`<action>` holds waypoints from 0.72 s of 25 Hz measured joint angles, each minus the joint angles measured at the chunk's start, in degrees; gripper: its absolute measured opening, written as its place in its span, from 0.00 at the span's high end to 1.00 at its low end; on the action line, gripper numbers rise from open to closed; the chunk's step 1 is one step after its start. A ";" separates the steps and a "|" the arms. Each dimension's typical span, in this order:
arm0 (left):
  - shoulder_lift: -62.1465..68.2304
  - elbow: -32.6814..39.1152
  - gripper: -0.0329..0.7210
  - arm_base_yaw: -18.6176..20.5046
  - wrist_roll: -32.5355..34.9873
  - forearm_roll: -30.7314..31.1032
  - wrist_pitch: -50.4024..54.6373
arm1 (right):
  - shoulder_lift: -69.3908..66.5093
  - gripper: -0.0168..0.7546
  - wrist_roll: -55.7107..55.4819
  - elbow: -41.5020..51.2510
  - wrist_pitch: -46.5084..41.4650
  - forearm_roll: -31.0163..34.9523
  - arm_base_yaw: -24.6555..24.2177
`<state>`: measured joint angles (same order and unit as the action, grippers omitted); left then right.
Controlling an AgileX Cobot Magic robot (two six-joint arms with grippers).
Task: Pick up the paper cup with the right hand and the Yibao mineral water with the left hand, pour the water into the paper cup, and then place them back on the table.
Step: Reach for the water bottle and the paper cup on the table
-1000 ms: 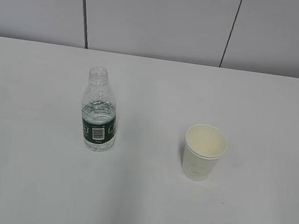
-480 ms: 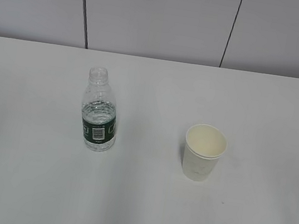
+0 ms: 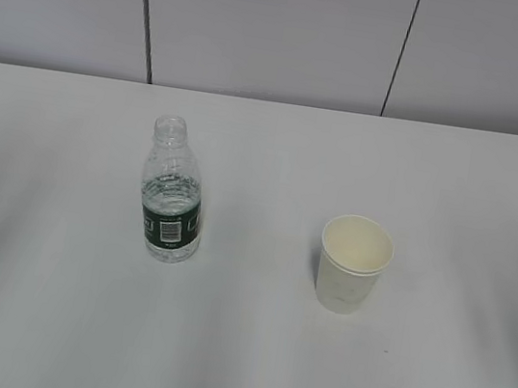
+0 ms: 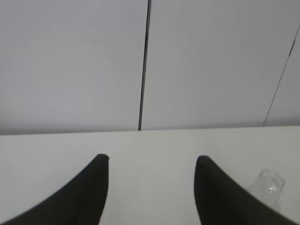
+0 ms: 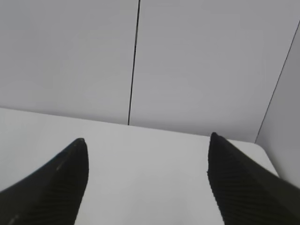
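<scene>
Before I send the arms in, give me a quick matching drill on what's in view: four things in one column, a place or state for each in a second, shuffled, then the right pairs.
Things:
1. Yibao mineral water
2. paper cup
3. left hand
4. right hand

Places or states:
A. fingers spread wide, only bare table and wall between them
B. upright on the table, right of centre in the exterior view, nothing visible inside
C. upright, capless, left of centre in the exterior view
D. fingers apart, a clear bottle mouth showing past the fingertip at the picture's right

Pairs: 1-C, 2-B, 3-D, 4-A
</scene>
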<state>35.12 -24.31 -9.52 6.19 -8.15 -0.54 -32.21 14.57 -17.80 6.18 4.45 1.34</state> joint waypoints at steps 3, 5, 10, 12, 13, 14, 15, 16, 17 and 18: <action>11.76 0.04 0.46 -3.40 0.11 -0.05 -6.19 | -10.09 0.22 -1.73 0.59 6.62 -0.92 0.00; 19.53 0.04 0.46 -6.04 0.13 -0.05 -9.91 | -15.67 0.22 -4.00 0.68 11.37 -2.82 0.00; 32.48 2.04 0.46 -10.23 -0.21 -0.05 -19.38 | -28.60 0.22 -11.29 0.68 20.83 -10.44 0.00; 35.37 4.99 0.46 -10.40 -1.83 -0.05 -25.46 | -33.66 0.22 -13.85 1.79 24.54 -14.80 0.00; 36.36 7.06 0.46 -10.40 -3.07 -0.05 -28.60 | -36.34 0.22 -15.04 2.76 27.08 -16.64 0.00; 37.47 8.98 0.46 -10.40 -4.33 0.30 -31.59 | -38.49 0.22 -16.00 3.73 29.51 -17.73 0.00; 38.57 10.61 0.46 -10.40 -5.34 1.16 -34.06 | -41.04 0.22 -16.51 4.95 32.69 -18.28 0.00; 39.80 11.62 0.46 -10.40 -6.53 2.49 -36.79 | -43.43 0.22 -16.91 6.15 35.91 -18.67 0.00; 40.94 12.26 0.46 -10.40 -7.58 3.75 -39.27 | -45.75 0.22 -17.19 7.12 38.63 -18.99 0.00; 42.52 12.43 0.46 -10.40 -8.09 4.72 -41.10 | -47.60 0.22 -17.31 8.28 41.89 -19.14 0.00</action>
<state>77.64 -11.88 -19.92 -1.91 -3.44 -41.64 -79.81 -2.73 -9.53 48.07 -14.69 1.34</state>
